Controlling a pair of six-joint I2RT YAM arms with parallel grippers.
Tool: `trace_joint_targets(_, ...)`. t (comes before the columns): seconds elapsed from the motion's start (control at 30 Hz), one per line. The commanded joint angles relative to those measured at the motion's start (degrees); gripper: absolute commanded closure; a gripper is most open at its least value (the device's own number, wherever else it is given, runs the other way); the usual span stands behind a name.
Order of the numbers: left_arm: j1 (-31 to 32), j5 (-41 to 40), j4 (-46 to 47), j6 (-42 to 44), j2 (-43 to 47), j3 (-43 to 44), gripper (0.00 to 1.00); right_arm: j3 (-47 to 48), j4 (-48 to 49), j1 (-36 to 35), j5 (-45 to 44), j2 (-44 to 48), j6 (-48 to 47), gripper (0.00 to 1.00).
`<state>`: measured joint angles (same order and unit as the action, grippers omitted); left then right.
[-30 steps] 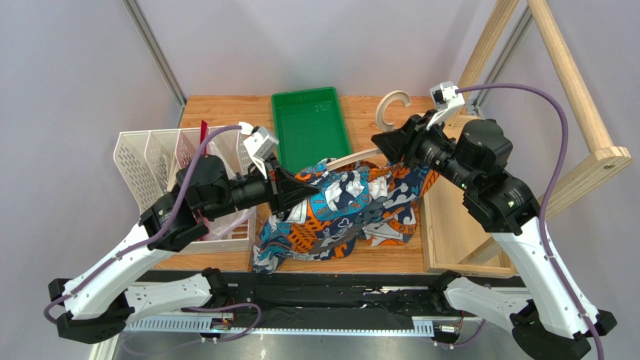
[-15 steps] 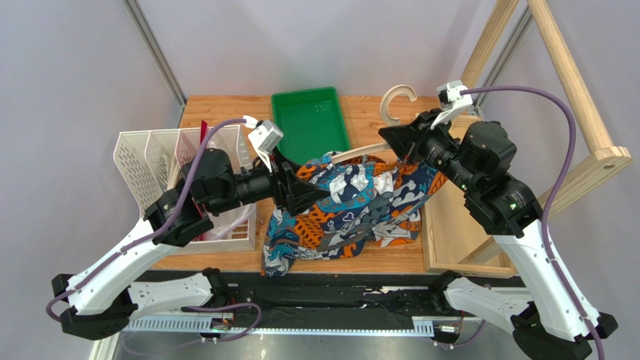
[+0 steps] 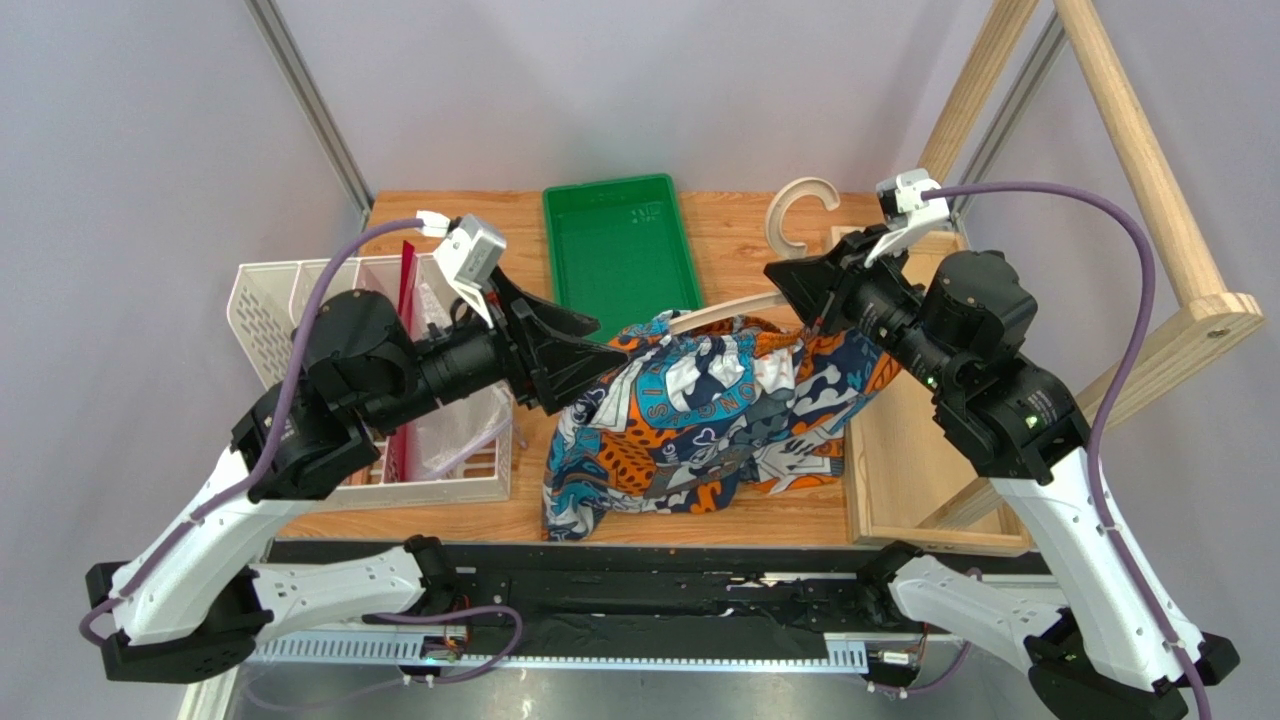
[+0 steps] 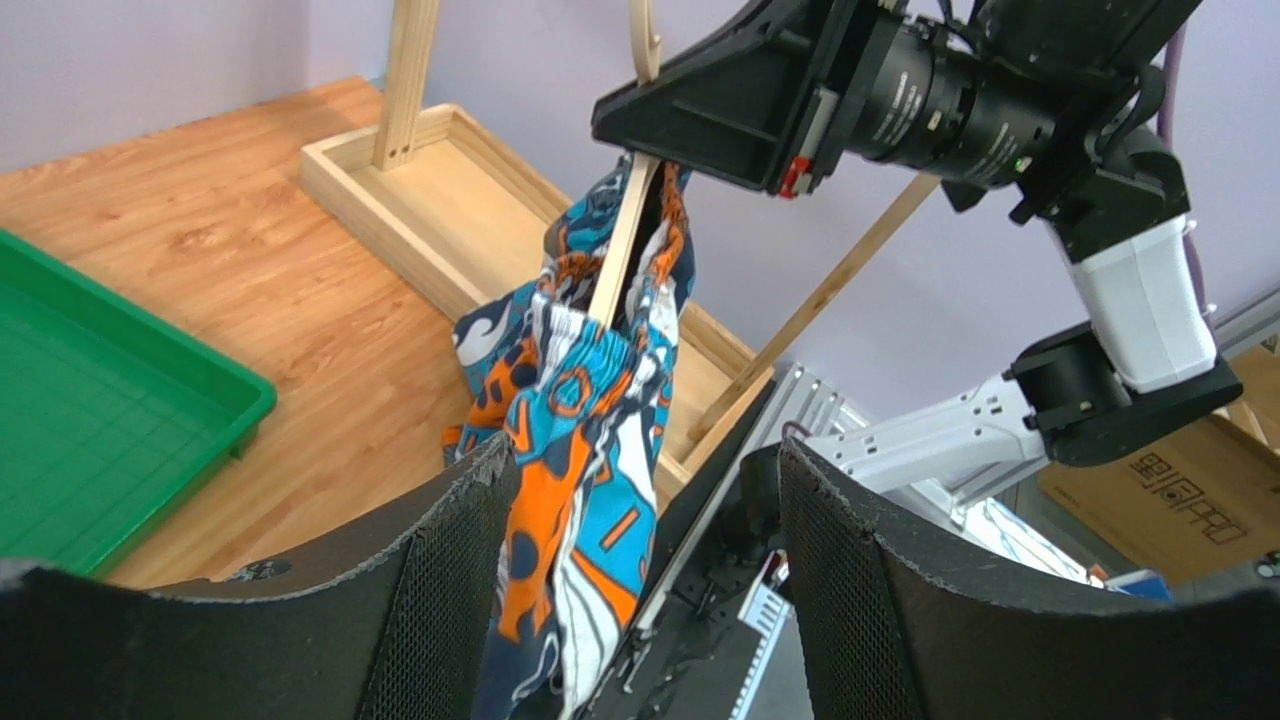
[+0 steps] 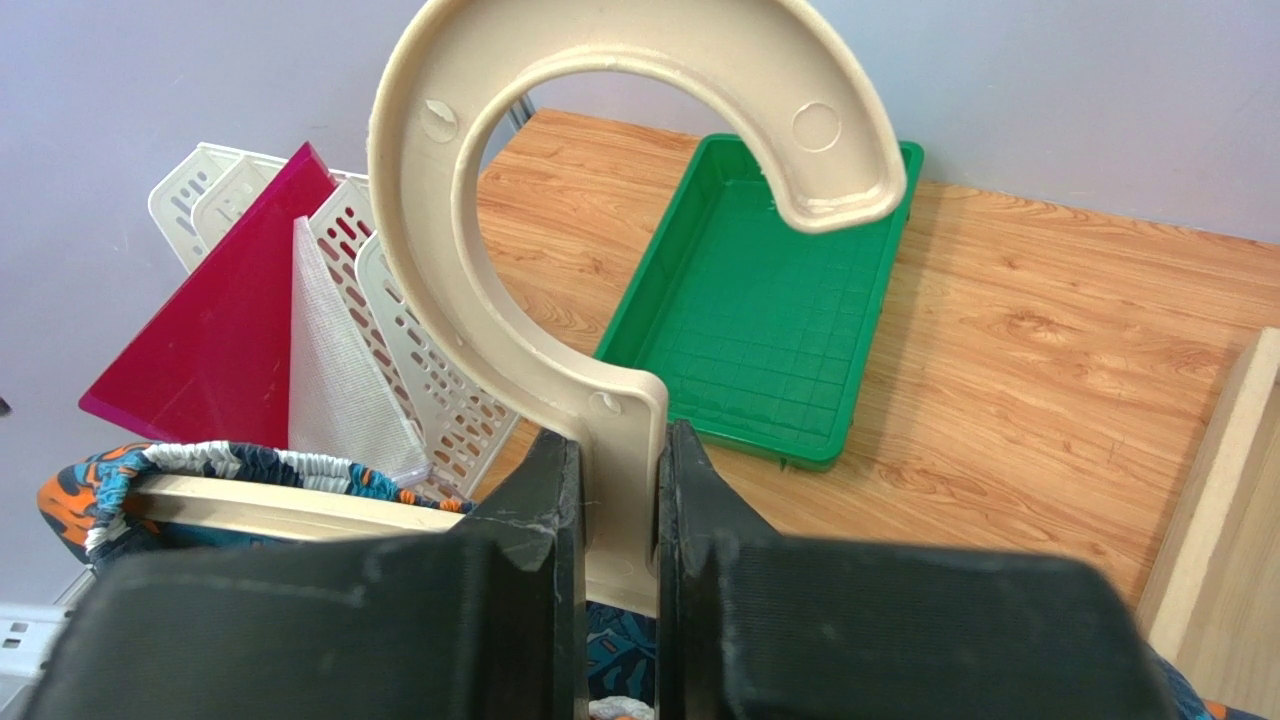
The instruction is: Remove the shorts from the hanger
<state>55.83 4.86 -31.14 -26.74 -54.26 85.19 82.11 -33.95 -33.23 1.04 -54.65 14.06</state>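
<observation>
Top view: mid-strip. The shorts (image 3: 706, 413) hang off the hanger (image 3: 796, 210) over the middle of the worktop (image 3: 736, 225), with the tail bunched toward its near edge. My left gripper (image 3: 579, 353) is at their left end, my right gripper (image 3: 804, 293) at the hanger's neck.

Left wrist: left jaws are wide apart. Cloth hangs between them, unpinched, and the waistband is wrapped on the hanger's bar. Next move, I reckon: clamp the cloth and pull it off the bar.

Right wrist: right jaws are clamped on the stem under the hook.

Left arm (image 3: 226, 518) and right arm (image 3: 1082, 518): white links, black joints, purple cables (image 3: 1037, 188). Left gripper (image 4: 639, 465) fingers (image 4: 406, 600) black, mesh-textured.
</observation>
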Motion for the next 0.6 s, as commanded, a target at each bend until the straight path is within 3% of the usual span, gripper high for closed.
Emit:
trace_joint_targets(0.0,0.06,0.67,-2.70,-0.50,-4.80,4.45,0.30,0.86,2.23,-0.08,-0.51,0.60,-0.62,1.00)
trace_joint_targets(0.37,0.06,-0.11,-2.35,-1.82,-12.01,9.12,0.37,0.16,2.23,-0.16,0.81,0.51,0.09,1.00)
trace_joint_targets(0.5,0.06,-0.38,-1.65,-2.52,-11.92,8.51,0.47,-0.02,2.23,-0.08,0.98,0.78,0.00,1.00)
trace_joint_targets(0.57,0.06,-0.91,-0.95,-2.88,-11.40,7.54,0.48,-0.37,2.14,-0.16,0.90,1.04,0.00,1.00)
